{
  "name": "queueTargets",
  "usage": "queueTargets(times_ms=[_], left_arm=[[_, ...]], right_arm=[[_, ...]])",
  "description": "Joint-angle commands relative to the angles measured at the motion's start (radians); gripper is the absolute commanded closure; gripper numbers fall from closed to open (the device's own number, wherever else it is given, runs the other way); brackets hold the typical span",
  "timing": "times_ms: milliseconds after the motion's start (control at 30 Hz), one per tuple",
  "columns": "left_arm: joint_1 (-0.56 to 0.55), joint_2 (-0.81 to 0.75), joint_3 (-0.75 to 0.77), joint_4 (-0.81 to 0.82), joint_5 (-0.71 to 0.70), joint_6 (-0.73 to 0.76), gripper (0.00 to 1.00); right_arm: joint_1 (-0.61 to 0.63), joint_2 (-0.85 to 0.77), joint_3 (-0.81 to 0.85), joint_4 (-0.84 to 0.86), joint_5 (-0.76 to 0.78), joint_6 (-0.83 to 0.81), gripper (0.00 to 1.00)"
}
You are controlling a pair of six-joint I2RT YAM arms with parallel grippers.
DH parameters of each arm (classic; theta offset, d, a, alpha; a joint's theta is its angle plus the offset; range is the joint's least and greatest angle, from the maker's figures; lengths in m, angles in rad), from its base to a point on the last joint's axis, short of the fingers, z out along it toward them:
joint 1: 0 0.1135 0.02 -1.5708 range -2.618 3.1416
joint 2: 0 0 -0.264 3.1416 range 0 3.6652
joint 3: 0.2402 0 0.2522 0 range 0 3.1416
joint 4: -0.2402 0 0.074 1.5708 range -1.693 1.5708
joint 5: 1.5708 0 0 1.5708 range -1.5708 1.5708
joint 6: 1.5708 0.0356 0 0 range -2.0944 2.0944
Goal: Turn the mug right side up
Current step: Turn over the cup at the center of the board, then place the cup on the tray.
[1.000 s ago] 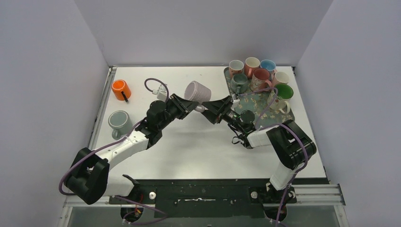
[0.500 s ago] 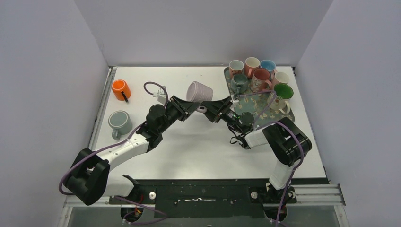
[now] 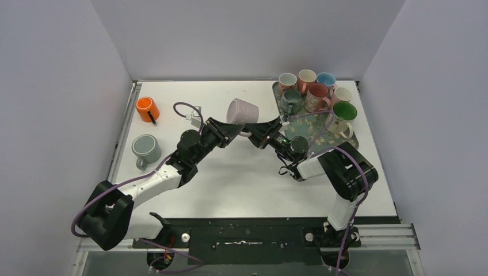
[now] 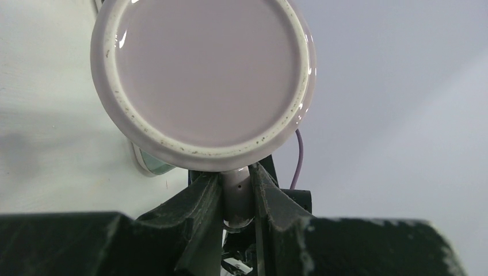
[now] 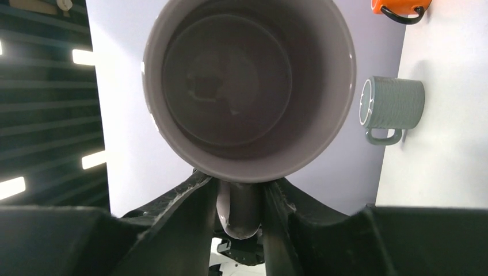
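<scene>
A lilac mug (image 3: 241, 111) hangs tilted in the air above the middle of the table, between my two grippers. In the left wrist view its flat base (image 4: 201, 75) faces the camera, and my left gripper (image 4: 235, 184) is shut on the handle (image 4: 237, 198) below it. The right wrist view looks straight into the mug's open mouth (image 5: 247, 86). There my right gripper (image 5: 240, 198) has both fingers pressed against the same handle (image 5: 240, 215) from the opposite side. From above, the left gripper (image 3: 236, 130) and right gripper (image 3: 254, 131) meet under the mug.
An orange mug (image 3: 147, 108) lies at the back left, and a grey mug (image 3: 145, 148) stands upside down nearer the left edge. A patterned tray (image 3: 313, 123) at the back right carries several upright mugs, close behind my right arm.
My right gripper's jaws have narrowed onto the mug's handle. My right arm has shifted a little to the left with the mug between my grippers.
</scene>
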Motion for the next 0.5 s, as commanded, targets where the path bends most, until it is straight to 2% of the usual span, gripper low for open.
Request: queueTargets(times_ms=[0, 100, 200, 300, 467], left_arm=[[-0.033, -0.034, 0.007, 0.163, 0.036, -0.004, 1.0], [-0.036, -0.036, 0.018, 0.134, 0.043, 0.003, 1.0], [-0.039, -0.051, 0.012, 0.108, 0.03, 0.019, 1.0], [-0.041, -0.071, -0.004, 0.073, 0.011, 0.026, 0.98], [-0.04, -0.08, -0.029, 0.034, -0.008, 0.019, 0.77]], right_arm=[[-0.001, 0.005, 0.042, 0.173, 0.044, 0.015, 0.71], [-0.003, 0.0, 0.049, 0.176, 0.034, 0.022, 0.87], [-0.014, -0.005, 0.05, 0.203, 0.032, 0.027, 0.97], [-0.04, -0.019, 0.035, 0.215, 0.035, 0.028, 1.0], [-0.092, -0.048, -0.002, 0.179, 0.027, 0.024, 1.0]])
